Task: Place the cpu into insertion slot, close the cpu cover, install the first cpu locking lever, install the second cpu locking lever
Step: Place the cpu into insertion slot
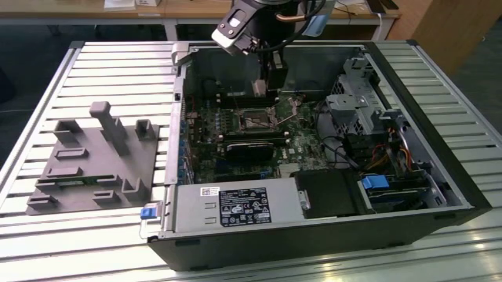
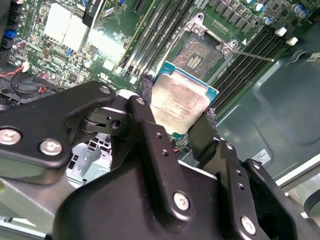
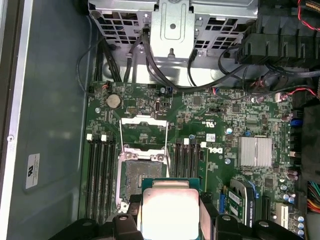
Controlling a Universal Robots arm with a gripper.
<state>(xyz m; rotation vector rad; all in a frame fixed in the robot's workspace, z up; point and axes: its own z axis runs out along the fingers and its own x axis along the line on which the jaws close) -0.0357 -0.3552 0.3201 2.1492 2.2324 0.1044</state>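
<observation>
Pinches the cpu (image 3: 170,212) by two opposite edges in the gripper (image 2: 178,104), well above the uncovered insertion slot (image 3: 141,174), probably to spare the contacts.

In the first wrist view, the chip (image 3: 170,212) is being cut off by the picture's edge, and part of the socket (image 3: 137,172) is being hidden behind it. In the second wrist view, two opposite edges of the chip are being covered by the fingers (image 2: 146,90) of the pincer (image 2: 177,102). In the exterior view, the arm (image 1: 259,17) is being cut off by the upper edge.
</observation>
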